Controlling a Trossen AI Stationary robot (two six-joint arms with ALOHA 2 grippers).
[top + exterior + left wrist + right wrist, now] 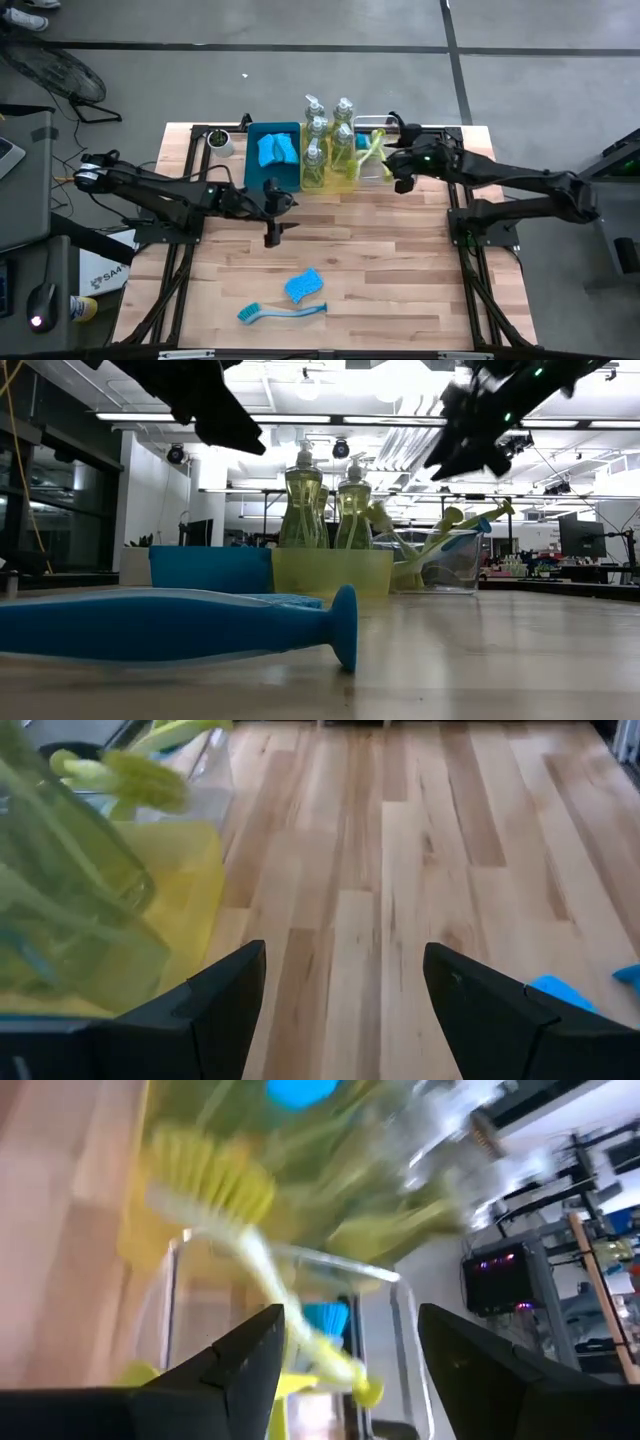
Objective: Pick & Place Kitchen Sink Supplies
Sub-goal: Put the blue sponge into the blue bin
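Nearest us on the wooden bench (380,280) lie a blue dish brush (280,312), its handle pointing toward the right arm's side, and just beyond it a blue wavy-edged sponge (304,285); both look not yet sorted. Farther in, our left tool (272,212) hangs above bare planks with its dark fingers (225,1000) spread and nothing between them, likely waiting or lining up for those loose pieces. At the far edge sit three containers in a row, apparently one for each kind of supply: a blue bin (272,155) holding sponges, a yellow bin (325,178) with upright pump bottles of soap (317,135), and a clear bin (372,150) with yellow-green brushes (368,150) leaning inside. Our right tool (403,165) hovers at that clear bin, its fingers (225,1370) apart and gripping nothing, with a yellow-green brush (215,1190) just ahead of them in the bin. A small white cup (219,141) stands beside the blue bin.
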